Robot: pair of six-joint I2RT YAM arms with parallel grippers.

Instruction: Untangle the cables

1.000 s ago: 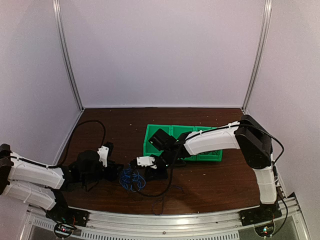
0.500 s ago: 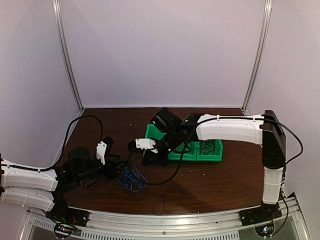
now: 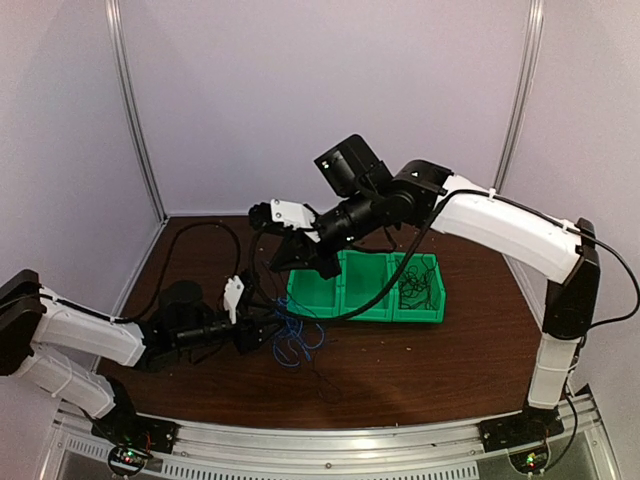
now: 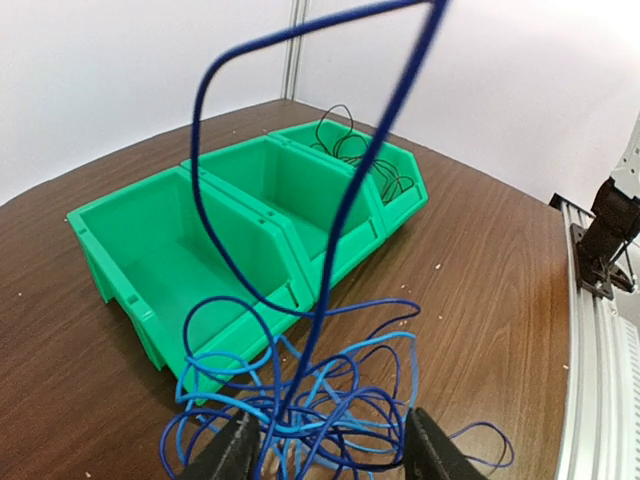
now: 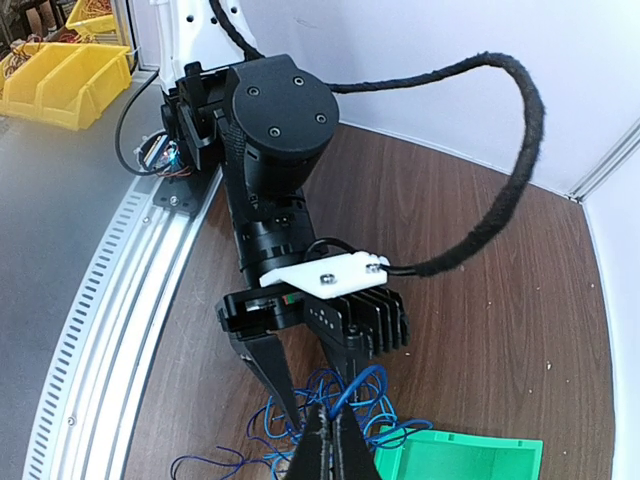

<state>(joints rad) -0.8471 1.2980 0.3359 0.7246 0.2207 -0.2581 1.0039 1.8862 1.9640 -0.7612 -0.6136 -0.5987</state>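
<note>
Hanging above the brown wooden table (image 3: 430,365), just in front of the left end of the green plastic three-compartment bin (image 3: 345,303), a loose heap of thin blue wire loops (image 3: 297,341). Rising from that heap almost straight up, one dark-blue strand (image 4: 340,210), long axis near vertical, upper part pinched in the right gripper (image 3: 283,262), jaws fully closed on it, high over the heap. Lower, clear of the table, pointing at the heap from the left, the left gripper (image 4: 330,455): fingers partly spread, straddling the near edge of the loops, not seen clamping anything. So: heap directly below the right gripper and directly ahead of the left, the left much the nearer. Judged next: hold the heap with the left while drawing the strand up and away along its own line. Well apart, in the rightmost compartment, a few thin black wires (image 3: 415,285), touched by neither gripper.
</note>
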